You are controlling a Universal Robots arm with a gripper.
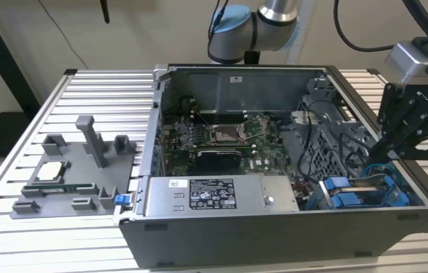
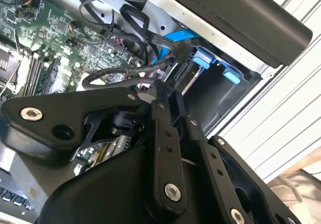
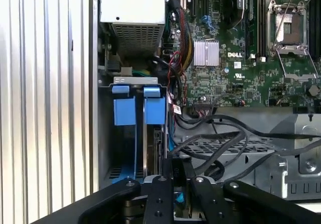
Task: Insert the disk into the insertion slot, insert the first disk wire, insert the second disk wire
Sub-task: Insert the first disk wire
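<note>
The disk in its bright blue frame sits inside the insertion slot at the near corner of the open computer case, on the exterior view's right. In the first wrist view the disk's blue tabs stand under the slot's grey metal rim. My black gripper hangs just above the disk's inner end. Its fingers look shut in both wrist views. A black braided wire runs into the fingertips. A blue wire passes close by.
The grey power-supply box lies beside the slot. The green motherboard fills the case floor. Loose black cables cross a perforated grey panel. A grey fixture with parts stands on the slatted table.
</note>
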